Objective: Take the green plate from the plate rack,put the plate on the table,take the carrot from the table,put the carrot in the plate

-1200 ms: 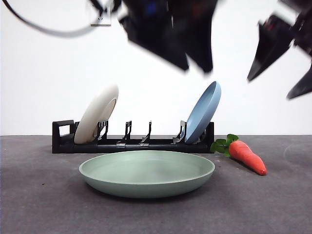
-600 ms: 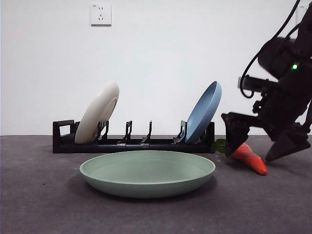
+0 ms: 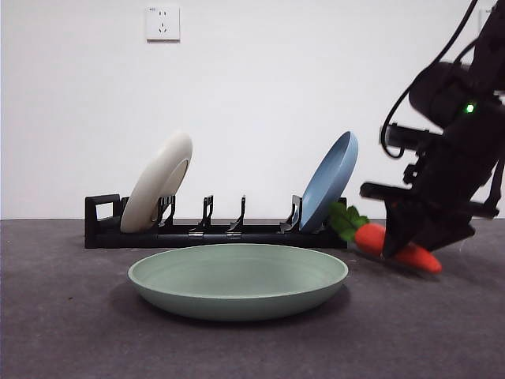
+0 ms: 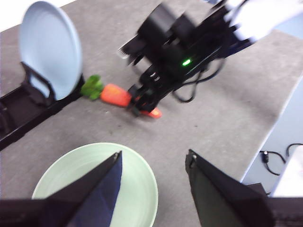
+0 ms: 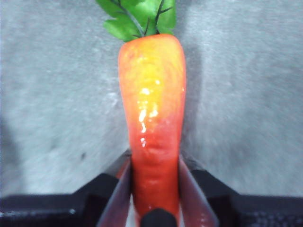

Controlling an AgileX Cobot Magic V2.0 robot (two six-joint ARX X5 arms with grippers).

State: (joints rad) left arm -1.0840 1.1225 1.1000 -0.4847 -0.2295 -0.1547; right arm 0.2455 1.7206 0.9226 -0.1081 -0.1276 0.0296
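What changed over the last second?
The right gripper came down and shut its fingers on the carrot, lifting it off the table. The other arm left the front view. The green plate and rack stayed put.

Behind your workspace, a plain white wall [image 3: 260, 95] carries two white power sockets [image 3: 162, 23], evenly lit throughout.

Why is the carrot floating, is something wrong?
Nothing is wrong. The carrot hangs just above the table because the right gripper is clamped on its thin end. The green plate sits flat, and both other plates stand neatly in the plate rack.
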